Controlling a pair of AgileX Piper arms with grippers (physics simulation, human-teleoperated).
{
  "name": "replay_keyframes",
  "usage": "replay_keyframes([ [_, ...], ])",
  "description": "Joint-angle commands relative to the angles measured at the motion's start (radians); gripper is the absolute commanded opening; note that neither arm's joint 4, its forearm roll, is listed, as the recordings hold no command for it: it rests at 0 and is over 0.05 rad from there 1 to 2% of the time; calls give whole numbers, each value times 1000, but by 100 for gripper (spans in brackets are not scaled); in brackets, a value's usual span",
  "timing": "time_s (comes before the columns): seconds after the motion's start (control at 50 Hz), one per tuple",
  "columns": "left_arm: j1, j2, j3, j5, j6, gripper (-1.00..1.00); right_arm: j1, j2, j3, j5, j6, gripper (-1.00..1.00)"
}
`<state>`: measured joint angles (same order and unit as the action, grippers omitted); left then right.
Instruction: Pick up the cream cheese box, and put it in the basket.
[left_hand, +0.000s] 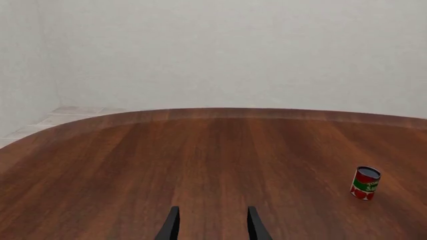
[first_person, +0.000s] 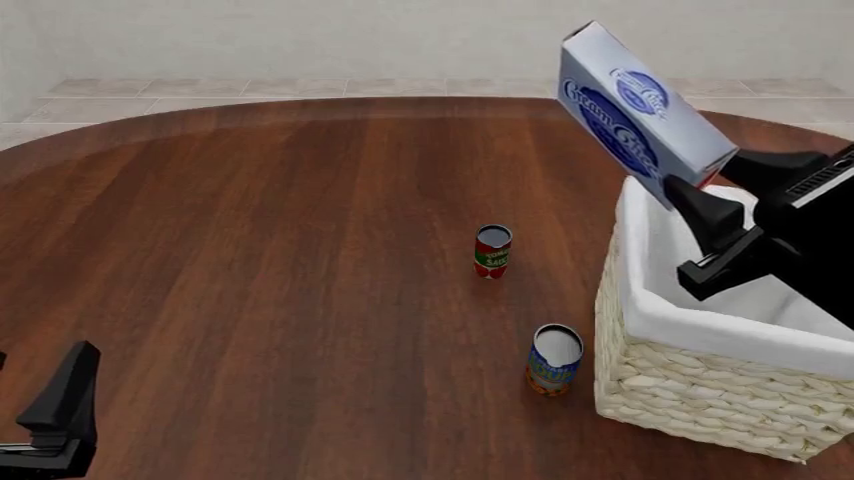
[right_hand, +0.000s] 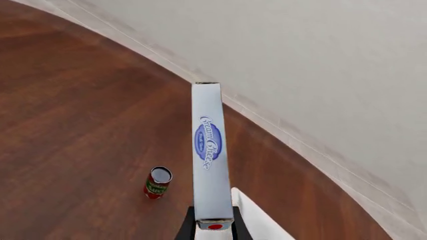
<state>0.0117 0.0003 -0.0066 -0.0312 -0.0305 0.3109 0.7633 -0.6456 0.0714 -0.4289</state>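
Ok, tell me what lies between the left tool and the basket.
In the front view, bare table most of the way from the left tool, then the blue can just before the basket.

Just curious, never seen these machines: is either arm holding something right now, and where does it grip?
The right tool pinches the cream cheese box at its lower, red-dot end. The left tool holds nothing.

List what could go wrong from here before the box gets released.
1. The right gripper pinches the cream cheese box only at one end, with the box tilted up and away from it; it could pivot or slip in the grip.
2. The box hangs over the basket's left rim, not its middle; released now, it may hit the rim and fall toward the cans.
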Motion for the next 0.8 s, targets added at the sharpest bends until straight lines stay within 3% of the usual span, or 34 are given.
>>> replay_keyframes([
  [0.02, -1, 0, 0, 1, 2, 100, -24, -27, 7, 14, 7, -100],
  [0.8, 1, 0, -1, -1, 7, 100, -115, -141, 44, 103, -13, -100],
])
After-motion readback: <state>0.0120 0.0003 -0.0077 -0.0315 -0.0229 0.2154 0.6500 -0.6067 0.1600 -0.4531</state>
